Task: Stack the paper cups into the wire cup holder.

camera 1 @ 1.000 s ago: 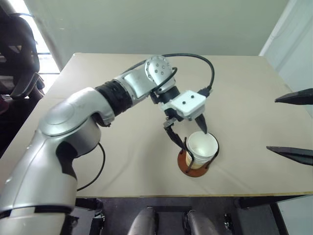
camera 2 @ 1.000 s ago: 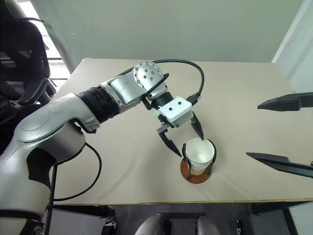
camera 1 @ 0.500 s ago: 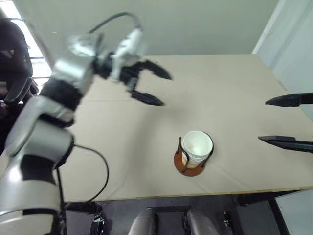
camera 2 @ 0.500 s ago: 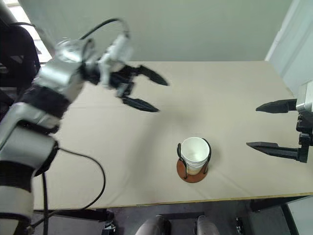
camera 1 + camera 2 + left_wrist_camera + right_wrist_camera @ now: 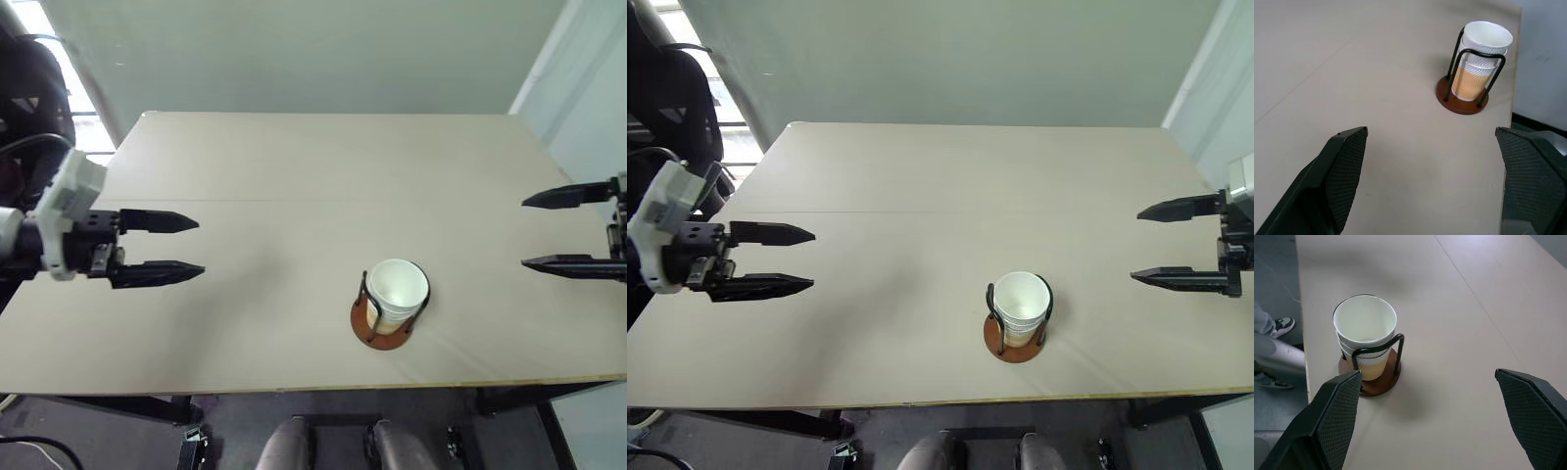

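The left gripper [image 5: 157,247] has swung from the wire cup holder [image 5: 383,317] to the frame's left edge — both it and the right gripper [image 5: 566,230] gape wide, empty — leaving the paper cups [image 5: 397,292] nested lower centre, stacking apparently done.

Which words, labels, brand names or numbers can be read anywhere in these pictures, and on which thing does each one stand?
None: no readable text on the paper cups, the wire cup holder or the table.
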